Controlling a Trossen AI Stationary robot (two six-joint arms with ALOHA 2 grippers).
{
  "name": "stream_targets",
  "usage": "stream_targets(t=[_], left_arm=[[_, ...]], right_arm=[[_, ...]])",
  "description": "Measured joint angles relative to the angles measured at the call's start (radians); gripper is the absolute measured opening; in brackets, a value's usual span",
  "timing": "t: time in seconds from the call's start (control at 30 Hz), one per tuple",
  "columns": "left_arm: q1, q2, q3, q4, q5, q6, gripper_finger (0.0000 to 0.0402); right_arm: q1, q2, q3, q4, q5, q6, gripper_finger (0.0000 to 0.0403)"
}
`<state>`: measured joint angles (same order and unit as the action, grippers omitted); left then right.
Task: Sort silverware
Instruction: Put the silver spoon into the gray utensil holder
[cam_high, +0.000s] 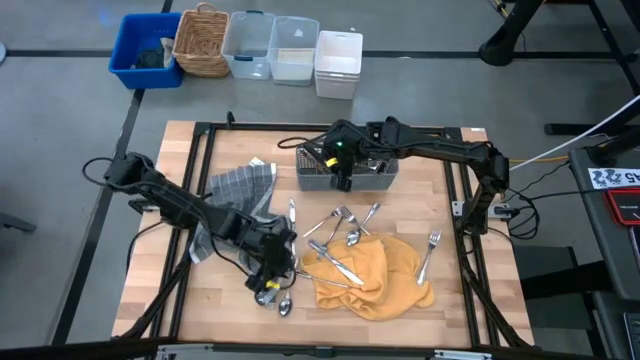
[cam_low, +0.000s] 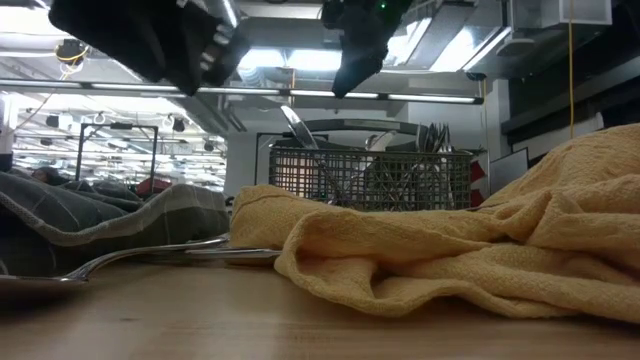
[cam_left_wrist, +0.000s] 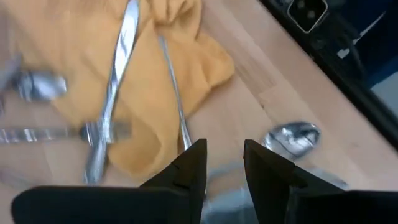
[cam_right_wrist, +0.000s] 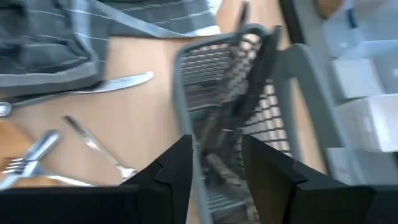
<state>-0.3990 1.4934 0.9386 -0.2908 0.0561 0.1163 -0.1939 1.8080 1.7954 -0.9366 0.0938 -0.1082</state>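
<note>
Silverware lies loose on the wooden table: forks (cam_high: 340, 215) and a knife (cam_high: 335, 262) on and around a yellow cloth (cam_high: 385, 275), one fork (cam_high: 430, 250) to its right, and a spoon (cam_high: 284, 307) at its near left. My left gripper (cam_high: 268, 285) hangs part open well above the table beside that cloth; its wrist view shows a spoon (cam_left_wrist: 292, 137) close by and a knife (cam_left_wrist: 118, 81) on the cloth. My right gripper (cam_high: 340, 178) is part open above the grey mesh caddy (cam_high: 375, 178), which holds upright pieces (cam_low: 430, 140).
A grey striped towel (cam_high: 240, 190) lies left of the caddy, with a knife (cam_high: 291, 213) beside it. Beyond the table's far edge stand a blue bin (cam_high: 145, 50), a wicker basket (cam_high: 203, 40), clear tubs (cam_high: 270, 45) and a white box (cam_high: 338, 62).
</note>
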Motion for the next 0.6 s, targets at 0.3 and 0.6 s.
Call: stream_targets(t=[0.3, 0.6], left_arm=[[-0.032, 0.15, 0.001, 0.126, -0.011, 0.266, 0.0095], [-0.07, 0.236, 0.001, 0.125, -0.009, 0.507, 0.0095]], right_arm=[[0.064, -0.037, 0.0, -0.023, -0.036, 0.031, 0.0138], [0.157, -0.055, 0.0, -0.038, -0.035, 0.033, 0.0138]])
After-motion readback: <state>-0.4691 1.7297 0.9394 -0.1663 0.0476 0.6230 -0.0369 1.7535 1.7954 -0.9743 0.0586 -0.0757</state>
